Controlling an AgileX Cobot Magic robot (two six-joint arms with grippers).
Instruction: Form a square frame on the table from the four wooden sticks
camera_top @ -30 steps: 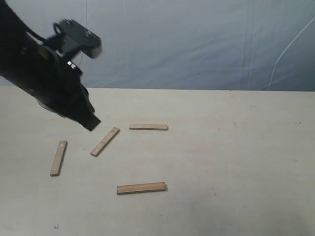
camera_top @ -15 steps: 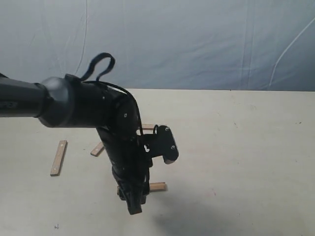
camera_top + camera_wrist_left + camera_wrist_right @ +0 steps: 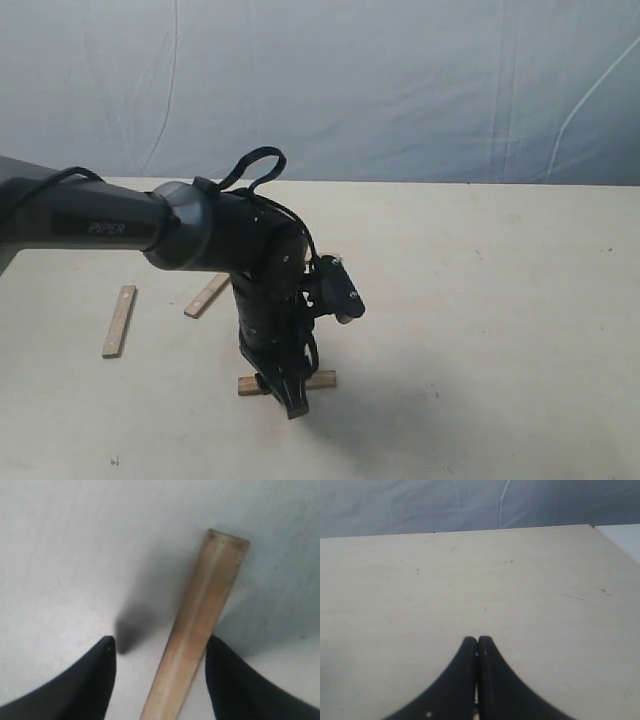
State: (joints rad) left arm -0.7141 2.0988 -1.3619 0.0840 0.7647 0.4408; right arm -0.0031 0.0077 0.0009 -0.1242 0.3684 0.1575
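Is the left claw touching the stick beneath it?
Cannot tell. Left wrist view: the open left gripper straddles the wooden stick; one finger stands clear, the other overlaps its edge, perhaps above it.

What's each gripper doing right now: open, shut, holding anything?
Left gripper: open, straddling a wooden stick, not clamped on it.
Right gripper: shut, empty.
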